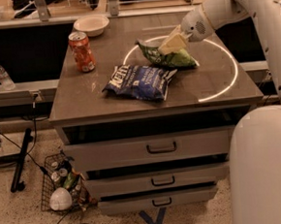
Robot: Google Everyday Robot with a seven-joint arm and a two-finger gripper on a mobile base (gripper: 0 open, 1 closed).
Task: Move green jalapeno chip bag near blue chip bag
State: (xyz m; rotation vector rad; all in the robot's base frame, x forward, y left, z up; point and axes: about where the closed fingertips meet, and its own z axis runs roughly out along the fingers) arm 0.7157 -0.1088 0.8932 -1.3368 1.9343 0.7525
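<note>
The green jalapeno chip bag (171, 58) is on the grey table top (95, 95), right of centre, just behind and to the right of the blue chip bag (139, 81). The blue bag lies flat near the table's middle with its white lettering up. The two bags almost touch at the blue bag's far right corner. My gripper (172, 44) reaches in from the right on the white arm (220, 8) and is opening at the top of the green bag.
A red soda can (81, 51) stands at the table's left. A white bowl (91, 25) sits at the back left. A bright ring of light (227, 78) marks the table's right half. Drawers (155, 147) are below, and a wire basket (64, 188) is on the floor.
</note>
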